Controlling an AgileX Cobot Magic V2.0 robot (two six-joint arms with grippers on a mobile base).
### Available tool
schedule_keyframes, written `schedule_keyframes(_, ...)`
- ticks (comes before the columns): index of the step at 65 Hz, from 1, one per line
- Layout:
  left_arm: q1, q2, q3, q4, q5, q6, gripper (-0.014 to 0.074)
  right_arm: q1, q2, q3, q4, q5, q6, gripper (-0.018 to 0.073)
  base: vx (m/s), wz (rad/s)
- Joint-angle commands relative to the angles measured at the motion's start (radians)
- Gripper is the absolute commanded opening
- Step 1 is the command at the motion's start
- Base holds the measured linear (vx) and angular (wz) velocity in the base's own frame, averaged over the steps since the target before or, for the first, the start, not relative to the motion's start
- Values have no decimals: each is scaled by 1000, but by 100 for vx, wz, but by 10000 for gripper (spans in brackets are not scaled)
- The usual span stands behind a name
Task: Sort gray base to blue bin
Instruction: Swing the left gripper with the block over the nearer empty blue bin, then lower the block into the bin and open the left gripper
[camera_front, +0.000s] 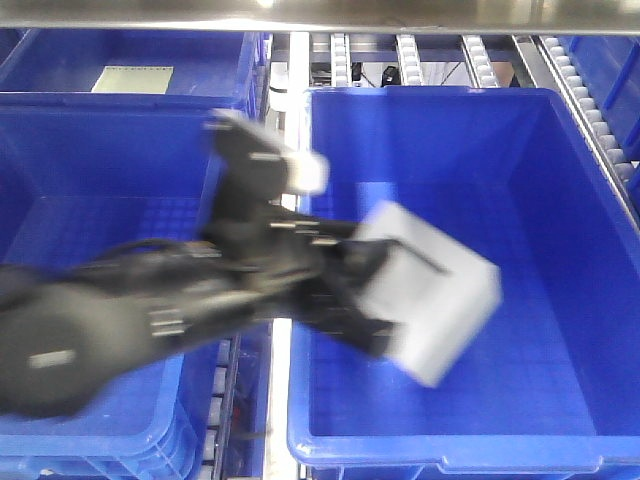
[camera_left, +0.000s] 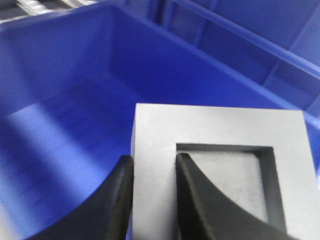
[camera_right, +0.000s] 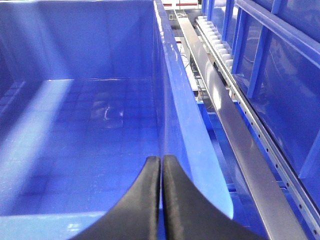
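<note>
With the left gripper (camera_front: 372, 290), clamps one wall of the gray base (camera_front: 440, 300), one finger outside and the other inside its square pocket (camera_left: 235, 175), holding it tilted and motion-blurred over the floor of the blue bin (camera_front: 560, 200), nearer that bin's left wall. With the right gripper (camera_right: 161, 167), grips nothing, fingers pressed together above a side wall of a blue crate (camera_right: 170, 100); cannot tell whether this is the blue bin itself. Just beside the blue bin's left wall, shows a second crate (camera_front: 80, 200).
</note>
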Motion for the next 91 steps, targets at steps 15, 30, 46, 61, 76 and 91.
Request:
schedule_keyframes(15, -55, 310, -308, -13, -72, -4, 4, 0, -2, 2, -7, -74, -13, -5, 0, 0)
schedule_keyframes(30, -55, 528, -449, -10, -12, -3, 4, 0, -2, 2, -7, -74, -13, -5, 0, 0)
schedule_keyframes(46, -55, 615, -468, 4, 63, -3, 7, 0, -2, 2, -7, -74, -13, -5, 0, 0)
schedule_keyframes(61, -55, 615, -468, 76, 103, -3, 72, 0, -2, 2, -7, -74, -13, -5, 0, 0)
schedule_keyframes(76, -55, 615, -468, 75, 103, -3, 288, 0, -2, 2, -7, -74, -13, -5, 0, 0)
schedule_keyframes(91, -52, 597, -468, 75, 108, -3, 412, 0, -2, 2, -7, -74, -13, -5, 0, 0)
